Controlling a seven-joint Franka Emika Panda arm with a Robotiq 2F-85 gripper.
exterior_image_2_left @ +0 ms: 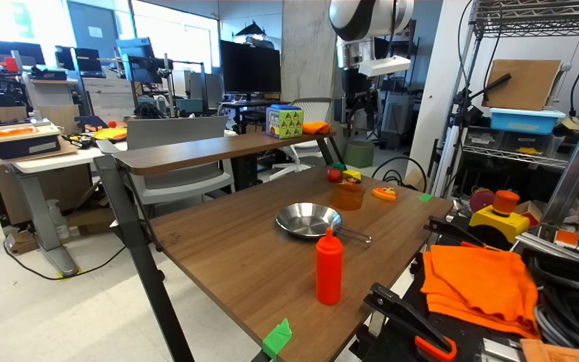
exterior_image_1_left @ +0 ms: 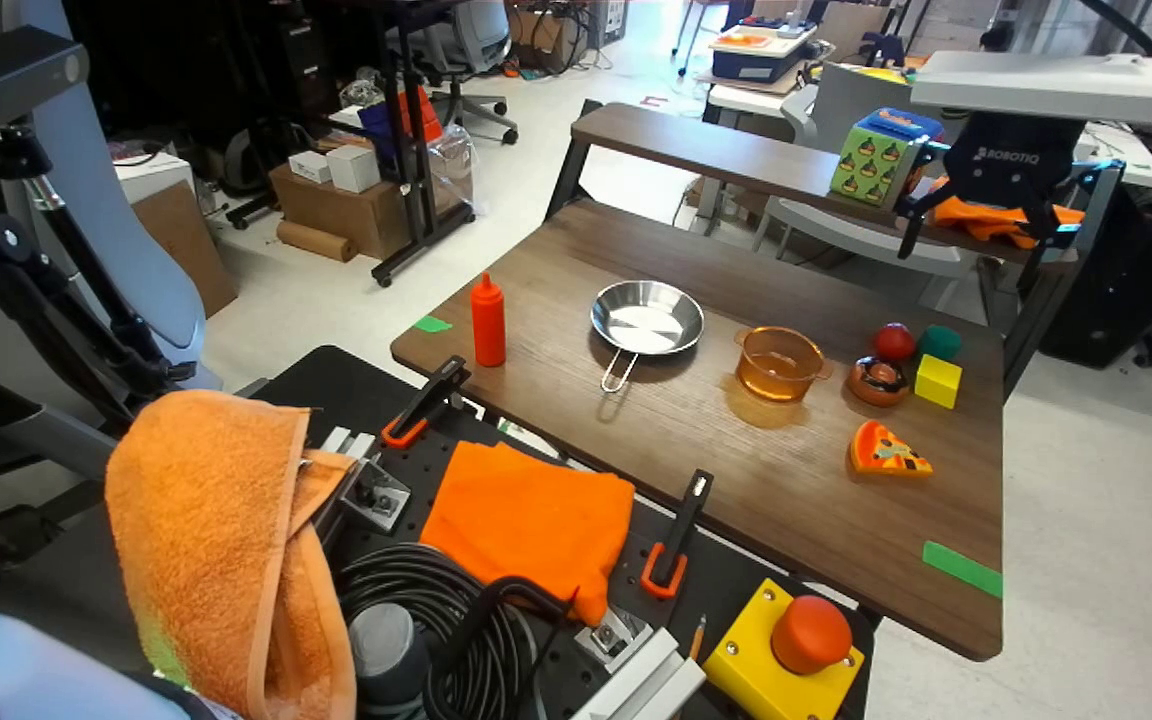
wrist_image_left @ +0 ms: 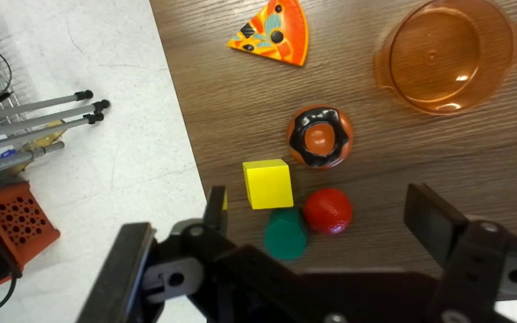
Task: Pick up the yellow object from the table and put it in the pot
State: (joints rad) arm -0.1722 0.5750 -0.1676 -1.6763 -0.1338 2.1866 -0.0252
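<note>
Higher than the uncovered pot (wrist_image_left: pixel 435 63), I hold the pincer (wrist_image_left: pixel 323 214) spread and empty, presumably for clearance around the yellow block (wrist_image_left: pixel 269 185), which rests apart from the pot, a doughnut-like toy (wrist_image_left: pixel 320 136) between

From above and near, my wrist view looks down past my gripper (wrist_image_left: pixel 321 211) onto the table (wrist_image_left: pixel 236 103); both exterior views, farther away, share this table, facing it slantwise from different sides.

A lab is suggested by the robot arm (exterior_image_2_left: pixel 370 22), the red button (exterior_image_1_left: pixel 812 633) on its yellow box (exterior_image_1_left: pixel 781 688) and coiled cable (exterior_image_1_left: pixel 416 575). Monitors (exterior_image_2_left: pixel 250 68), wire shelving (exterior_image_2_left: pixel 546 29) and a wheeled chair (exterior_image_1_left: pixel 471 45) are seen.
</note>
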